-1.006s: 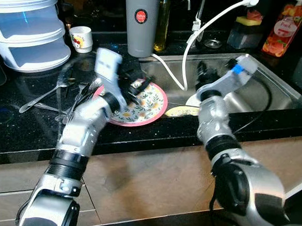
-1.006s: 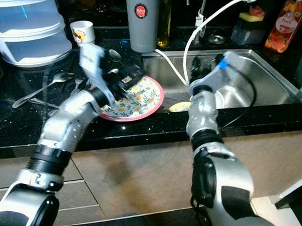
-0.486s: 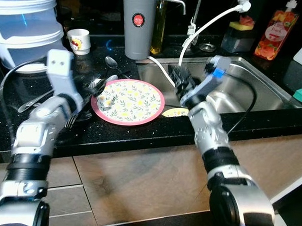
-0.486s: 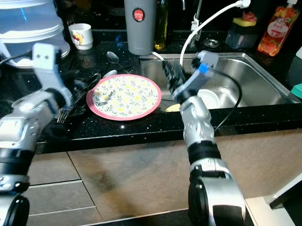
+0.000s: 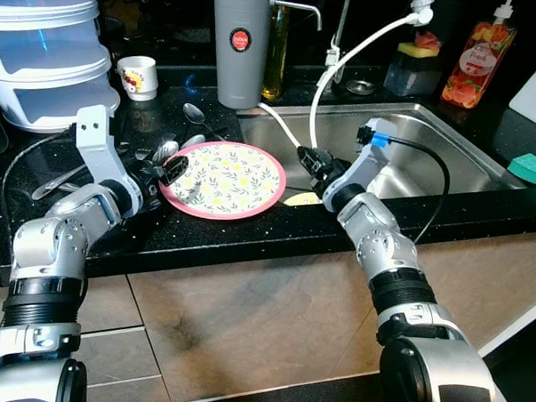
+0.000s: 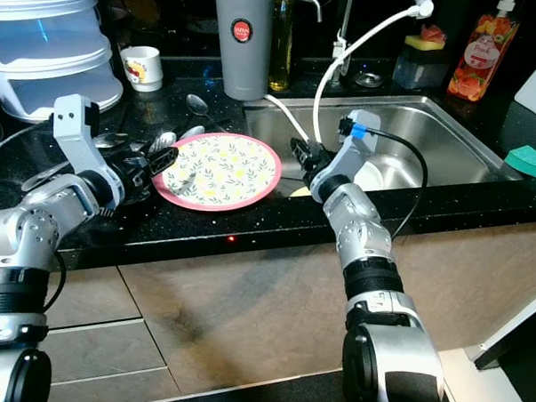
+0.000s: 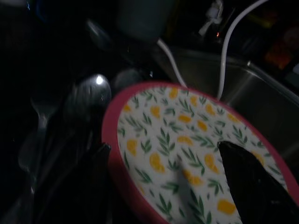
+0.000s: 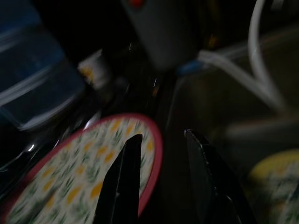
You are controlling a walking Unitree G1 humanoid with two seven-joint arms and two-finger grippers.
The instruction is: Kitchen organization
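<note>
A round plate (image 5: 223, 179) with a pink rim and a yellow-and-green leaf print lies flat on the black counter (image 5: 249, 231), just left of the sink. My left gripper (image 5: 170, 167) is low at the plate's left edge and open; in the left wrist view one finger (image 7: 96, 186) sits outside the rim and the other (image 7: 252, 182) over the plate (image 7: 187, 140). My right gripper (image 5: 307, 160) is at the plate's right edge, open, with the pink rim (image 8: 152, 154) just ahead of its fingers (image 8: 122, 182). Nothing is held.
Several spoons (image 5: 163, 148) lie left of and behind the plate. Behind stand a grey canister (image 5: 239, 44), a white cup (image 5: 137, 75) and stacked plastic containers (image 5: 47, 58). The steel sink (image 5: 449, 138) has a white hose (image 5: 319, 96) hanging into it and a small yellow dish (image 5: 301, 199) at its edge.
The camera has shifted. My left gripper came off the top of the plate and down to its left rim. My right gripper swung from the sink over to the plate's right edge.
</note>
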